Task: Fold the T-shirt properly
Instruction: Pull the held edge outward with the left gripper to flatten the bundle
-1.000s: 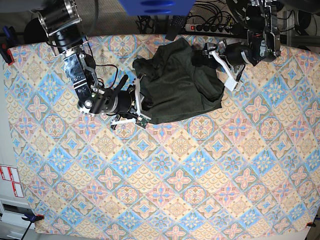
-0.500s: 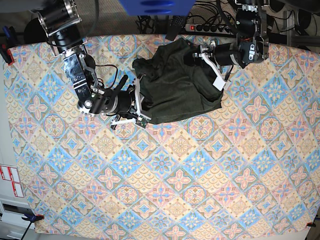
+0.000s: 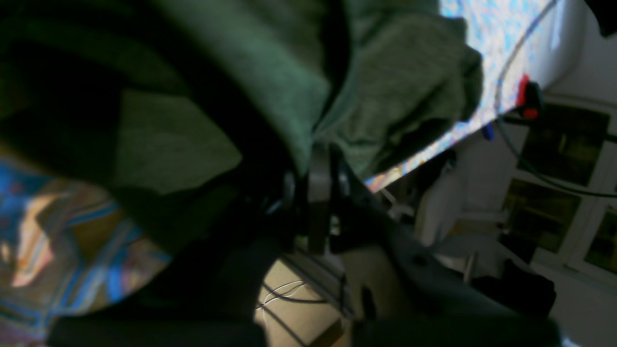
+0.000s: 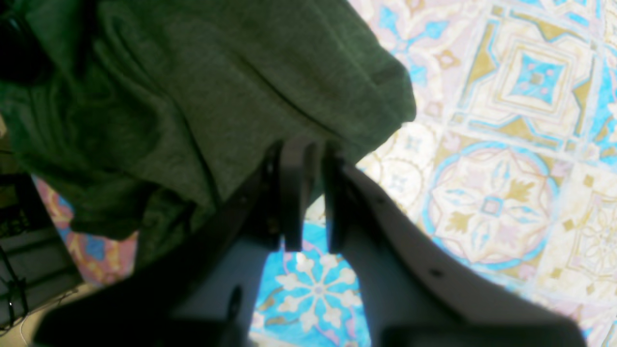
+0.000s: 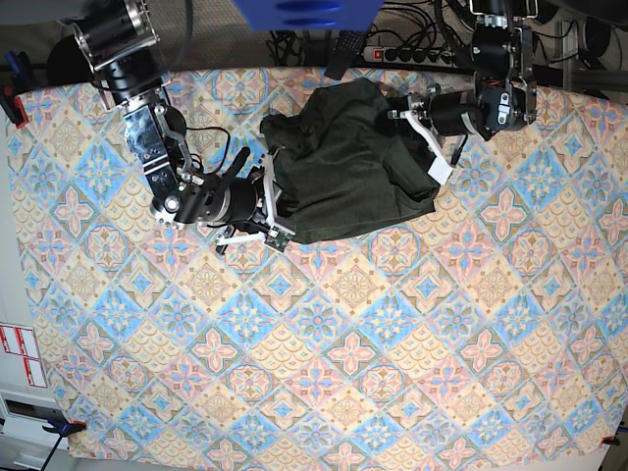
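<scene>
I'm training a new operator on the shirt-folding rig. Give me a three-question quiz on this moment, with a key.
1. True or false: the T-shirt lies spread flat across the whole patterned tablecloth.
2. Which arm or arms have their jaws closed on shirt fabric?
A. only the left gripper
B. only the right gripper
C. both
3. Fill in: in the base view the shirt lies bunched near the ____ edge of the table.

Key
1. False: it is a crumpled heap covering a small part of the cloth.
2. C: each wrist view shows jaws pinched on green fabric.
3. Top (far) edge.
</scene>
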Robot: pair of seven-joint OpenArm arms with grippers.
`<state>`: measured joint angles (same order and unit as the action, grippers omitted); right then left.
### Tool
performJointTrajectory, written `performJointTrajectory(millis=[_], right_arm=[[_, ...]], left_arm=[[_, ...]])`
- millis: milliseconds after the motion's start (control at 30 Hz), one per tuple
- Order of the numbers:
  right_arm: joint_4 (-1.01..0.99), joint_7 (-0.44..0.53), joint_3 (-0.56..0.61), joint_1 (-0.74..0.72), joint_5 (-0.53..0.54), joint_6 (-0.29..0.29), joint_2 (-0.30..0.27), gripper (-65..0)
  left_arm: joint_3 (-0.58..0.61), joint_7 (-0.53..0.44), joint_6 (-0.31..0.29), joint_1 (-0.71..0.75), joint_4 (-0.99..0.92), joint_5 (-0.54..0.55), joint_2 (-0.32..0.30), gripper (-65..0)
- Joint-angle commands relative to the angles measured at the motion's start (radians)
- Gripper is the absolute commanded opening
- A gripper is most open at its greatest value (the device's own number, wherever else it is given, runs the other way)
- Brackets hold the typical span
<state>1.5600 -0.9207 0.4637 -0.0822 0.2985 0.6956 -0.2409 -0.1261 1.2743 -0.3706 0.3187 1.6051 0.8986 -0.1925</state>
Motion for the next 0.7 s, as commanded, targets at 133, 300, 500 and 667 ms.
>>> performJointTrajectory(millis=[133, 300, 500, 667], right_arm=[[0.021, 0.019, -0.004, -0.018, 0.015, 0.003, -0.004, -57.5], [0.021, 0.021, -0.004, -0.018, 0.015, 0.003, -0.004, -57.5], [0.021, 0.021, -0.004, -0.018, 0.015, 0.003, -0.004, -57.5], [0.021, 0.016, -0.004, -0.018, 0.015, 0.003, -0.004, -57.4]], left_arm=[[-0.053, -0.005, -0.006, 0.015, 0.047, 0.023, -0.003, -65.0], [-0.114, -0.002, -0.005, 0.023, 0.14, 0.014, -0.019, -65.0], [-0.114, -0.002, 0.003, 0.013, 0.14, 0.011, -0.071, -65.0], [-0.086, 0.0, 0.003, 0.018, 0.139, -0.062, -0.081, -65.0]])
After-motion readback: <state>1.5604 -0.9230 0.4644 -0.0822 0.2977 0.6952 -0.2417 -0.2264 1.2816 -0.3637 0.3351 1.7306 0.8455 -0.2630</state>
